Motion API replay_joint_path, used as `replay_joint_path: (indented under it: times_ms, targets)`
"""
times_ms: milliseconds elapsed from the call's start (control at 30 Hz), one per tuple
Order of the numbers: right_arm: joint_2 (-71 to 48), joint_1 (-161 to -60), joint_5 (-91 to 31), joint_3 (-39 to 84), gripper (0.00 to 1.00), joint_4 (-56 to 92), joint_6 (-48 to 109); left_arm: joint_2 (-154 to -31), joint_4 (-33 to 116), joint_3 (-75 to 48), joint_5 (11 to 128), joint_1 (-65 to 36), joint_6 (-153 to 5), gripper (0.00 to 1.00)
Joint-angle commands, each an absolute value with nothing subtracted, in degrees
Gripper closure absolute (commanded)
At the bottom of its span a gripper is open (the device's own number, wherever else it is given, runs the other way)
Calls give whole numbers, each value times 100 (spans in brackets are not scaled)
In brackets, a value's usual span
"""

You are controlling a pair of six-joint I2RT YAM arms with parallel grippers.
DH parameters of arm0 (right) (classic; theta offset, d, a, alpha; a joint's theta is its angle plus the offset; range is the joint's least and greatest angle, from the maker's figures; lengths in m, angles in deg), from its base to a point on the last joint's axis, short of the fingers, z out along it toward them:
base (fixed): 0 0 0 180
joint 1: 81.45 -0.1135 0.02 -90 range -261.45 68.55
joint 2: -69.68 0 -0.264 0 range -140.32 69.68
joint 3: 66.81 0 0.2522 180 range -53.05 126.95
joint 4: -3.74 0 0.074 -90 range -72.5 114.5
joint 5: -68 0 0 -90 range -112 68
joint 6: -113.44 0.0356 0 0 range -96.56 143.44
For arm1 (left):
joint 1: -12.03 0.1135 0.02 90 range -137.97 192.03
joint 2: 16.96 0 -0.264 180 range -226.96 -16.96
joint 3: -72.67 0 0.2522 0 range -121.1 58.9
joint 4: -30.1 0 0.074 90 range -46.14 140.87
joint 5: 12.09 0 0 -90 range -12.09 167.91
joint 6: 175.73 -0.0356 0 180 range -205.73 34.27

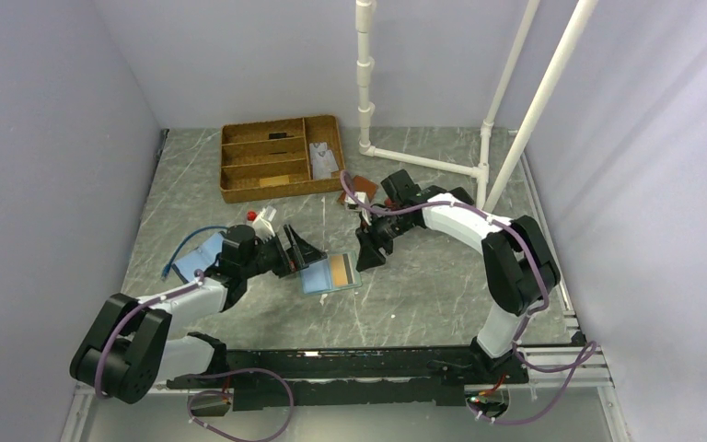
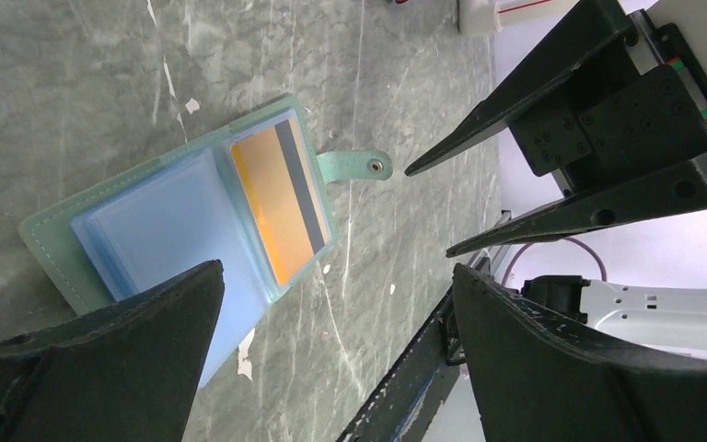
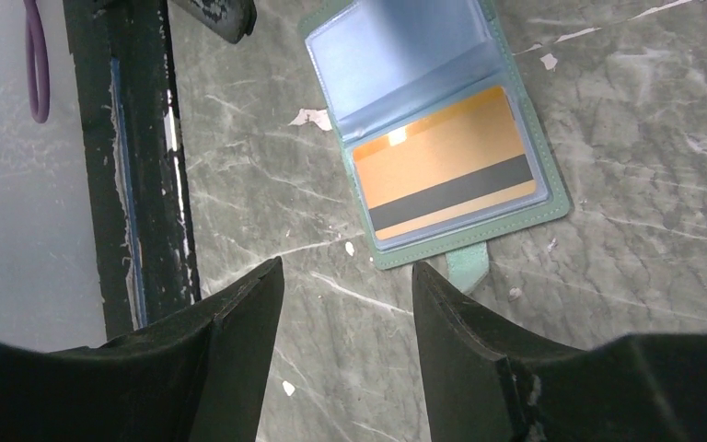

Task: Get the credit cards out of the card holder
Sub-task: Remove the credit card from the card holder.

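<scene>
**Card holder lay open between your two claws**

The card holder (image 1: 330, 273) lay flat and open on the table (image 1: 423, 304), clear pockets facing up, between your two claws. One tan card (image 3: 446, 157) with a dark stripe sat in the pocket on the half nearer your right claw (image 1: 368, 253). The snap strap (image 2: 354, 166) pointed from that half toward the right claw's tips. That claw hung just past the strap, jaws apart and empty, clear of the holder.

Your left claw (image 2: 336, 272) stood over the holder's other half, spread wide with nothing gripped. Whether a finger touched the holder's edge, I could not tell.

Well apart from both claws, toward the table's far side, sat a wooden tray (image 1: 239, 189). A blue cable (image 1: 189, 241) lay behind the left claw.
</scene>
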State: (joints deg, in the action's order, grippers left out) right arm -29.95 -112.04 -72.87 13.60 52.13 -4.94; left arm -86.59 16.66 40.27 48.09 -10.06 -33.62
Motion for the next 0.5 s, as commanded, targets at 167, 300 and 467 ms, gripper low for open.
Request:
replay_joint_path:
  times_ms: [167,300,467]
  targets:
    - [-3130,-11228,-7325,1560,44,4591,470,-8808,706,4350,4560,-986,-2779,2]
    - [-3208,-11221,-7201,1486,44,4281,993,-8811,761,4315,4611,-986,-2775,1]
    - [-3306,-11216,-7231,1391,45,3956,1453,-8905,777,4242,4530,-986,-2704,1]
